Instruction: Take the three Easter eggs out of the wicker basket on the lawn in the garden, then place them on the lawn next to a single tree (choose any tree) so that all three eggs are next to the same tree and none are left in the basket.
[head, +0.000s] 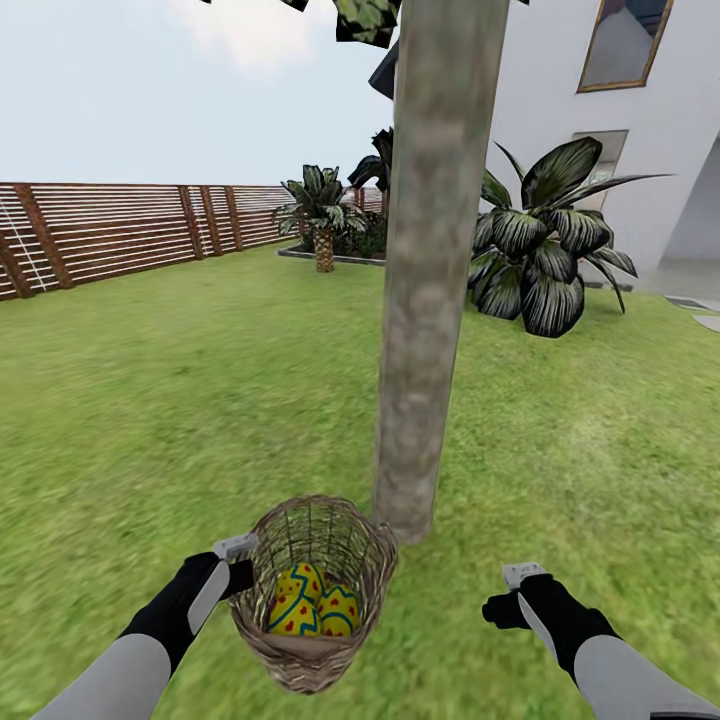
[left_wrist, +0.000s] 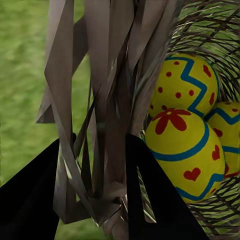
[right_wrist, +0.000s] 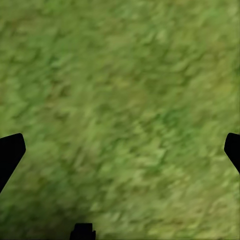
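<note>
Basket hangs above the lawn just beside the tree trunk, eggs inside. My left gripper has its fingers clamped on the basket's wall. My right gripper hangs over grass, fingers wide.

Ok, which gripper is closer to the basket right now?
Left. The left gripper is clamped on the basket wall; the right gripper hangs open over grass, off to the basket's right.

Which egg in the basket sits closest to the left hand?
The Easter egg with the red flower on top; the other eggs lie beyond it, farther from the left hand.
</note>
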